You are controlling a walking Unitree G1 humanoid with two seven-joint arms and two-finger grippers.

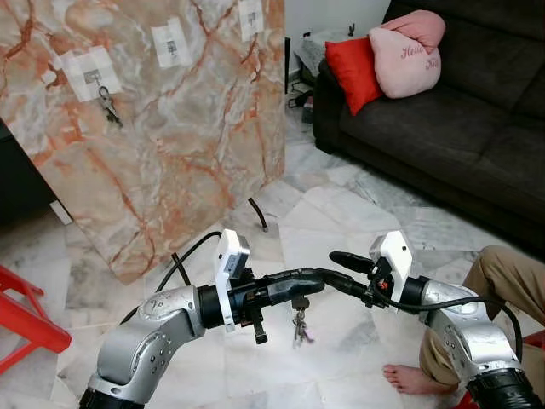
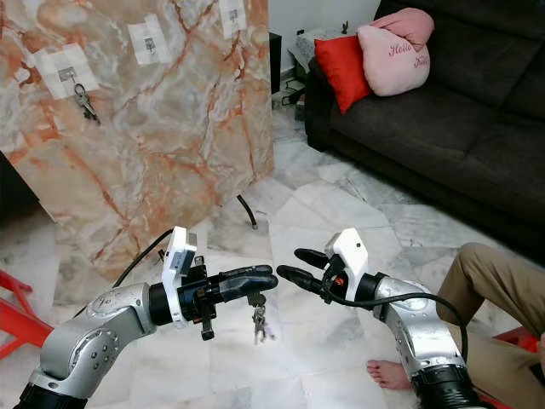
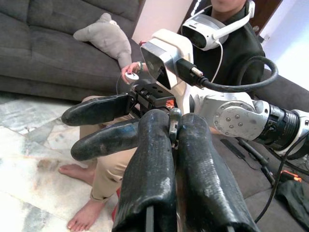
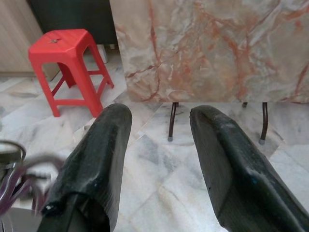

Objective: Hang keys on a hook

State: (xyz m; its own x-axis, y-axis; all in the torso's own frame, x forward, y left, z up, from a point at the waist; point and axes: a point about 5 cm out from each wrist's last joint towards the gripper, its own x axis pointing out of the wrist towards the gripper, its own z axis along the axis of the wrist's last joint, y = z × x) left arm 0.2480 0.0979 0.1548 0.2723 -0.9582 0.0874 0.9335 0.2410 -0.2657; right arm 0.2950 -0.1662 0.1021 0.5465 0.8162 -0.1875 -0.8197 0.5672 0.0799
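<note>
The left gripper [image 1: 313, 279] is clamped on a ring of keys [image 1: 300, 327], which hang below its fingertips over the marble floor [image 1: 341, 204]. The right gripper [image 1: 342, 269], fingers apart and holding nothing, points at the left one, tips nearly touching. Behind stands a marble-patterned board [image 1: 170, 128], tilted on thin black legs [image 4: 172, 121]; it carries three white patches with hooks [image 1: 171, 43]. Another key [image 1: 109, 106] hangs from the leftmost hook. A red stool [image 4: 67, 65] stands to the left of the board. To the right is a dark sofa [image 1: 460, 128] with a red cushion [image 1: 351, 72] and a pink one [image 1: 407, 49]. A seated person's bare foot [image 1: 413, 378] rests on the floor near the right arm.
</note>
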